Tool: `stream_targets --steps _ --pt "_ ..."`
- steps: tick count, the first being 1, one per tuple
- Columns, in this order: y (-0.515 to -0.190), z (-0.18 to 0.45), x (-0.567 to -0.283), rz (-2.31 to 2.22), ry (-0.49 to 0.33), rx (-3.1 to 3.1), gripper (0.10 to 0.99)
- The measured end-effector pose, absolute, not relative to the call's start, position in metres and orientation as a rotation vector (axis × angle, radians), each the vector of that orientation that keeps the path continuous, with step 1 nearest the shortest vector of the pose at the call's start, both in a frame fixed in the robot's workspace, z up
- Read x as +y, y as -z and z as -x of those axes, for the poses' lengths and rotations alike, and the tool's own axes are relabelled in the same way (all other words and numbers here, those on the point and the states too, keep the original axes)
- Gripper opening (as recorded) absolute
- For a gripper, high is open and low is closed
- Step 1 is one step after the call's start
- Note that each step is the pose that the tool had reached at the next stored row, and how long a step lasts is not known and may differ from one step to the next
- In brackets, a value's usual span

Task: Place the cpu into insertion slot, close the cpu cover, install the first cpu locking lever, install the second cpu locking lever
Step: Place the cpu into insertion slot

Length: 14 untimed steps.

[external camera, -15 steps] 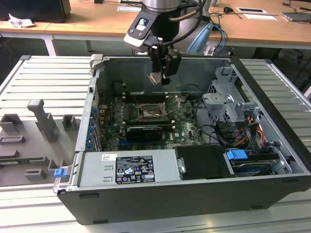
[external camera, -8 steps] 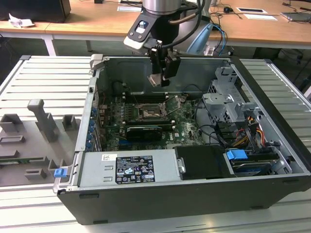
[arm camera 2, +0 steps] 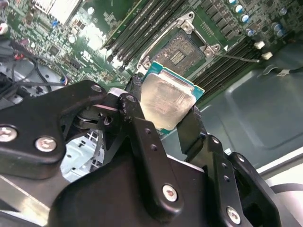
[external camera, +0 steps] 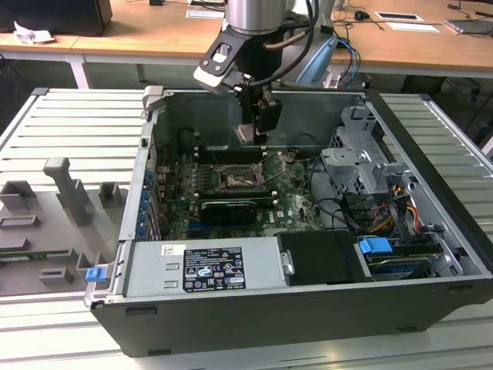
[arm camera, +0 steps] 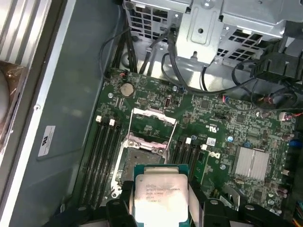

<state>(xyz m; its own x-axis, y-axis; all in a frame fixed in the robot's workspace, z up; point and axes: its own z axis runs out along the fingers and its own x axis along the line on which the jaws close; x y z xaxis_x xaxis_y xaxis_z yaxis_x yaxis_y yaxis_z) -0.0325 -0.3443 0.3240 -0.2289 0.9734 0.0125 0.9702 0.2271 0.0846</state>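
The exterior view shows the open computer case [external camera: 231,324], with the gripper [external camera: 258,132] above the green motherboard [external camera: 296,202]. The first wrist view shows the cpu cover [arm camera: 152,112] raised. The second shows fingers [arm camera 2: 135,90] clamping the silvery, teal-edged cpu [arm camera 2: 163,94] above the bare insertion slot [arm camera 2: 179,53].

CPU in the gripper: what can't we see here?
cpu underside: faces away in both wrist views.
insertion slot near edge: first wrist view, covered by the cpu.
Slot contacts: exterior view, too small.
gripper base: second wrist view, cut off by the frame edge.
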Motion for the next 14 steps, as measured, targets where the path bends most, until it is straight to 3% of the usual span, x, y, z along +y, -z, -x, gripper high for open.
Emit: stream_targets --steps 14 --pt "-0.3158 0.0338 -0.3443 -2.202 -0.106 2.165 0.541"
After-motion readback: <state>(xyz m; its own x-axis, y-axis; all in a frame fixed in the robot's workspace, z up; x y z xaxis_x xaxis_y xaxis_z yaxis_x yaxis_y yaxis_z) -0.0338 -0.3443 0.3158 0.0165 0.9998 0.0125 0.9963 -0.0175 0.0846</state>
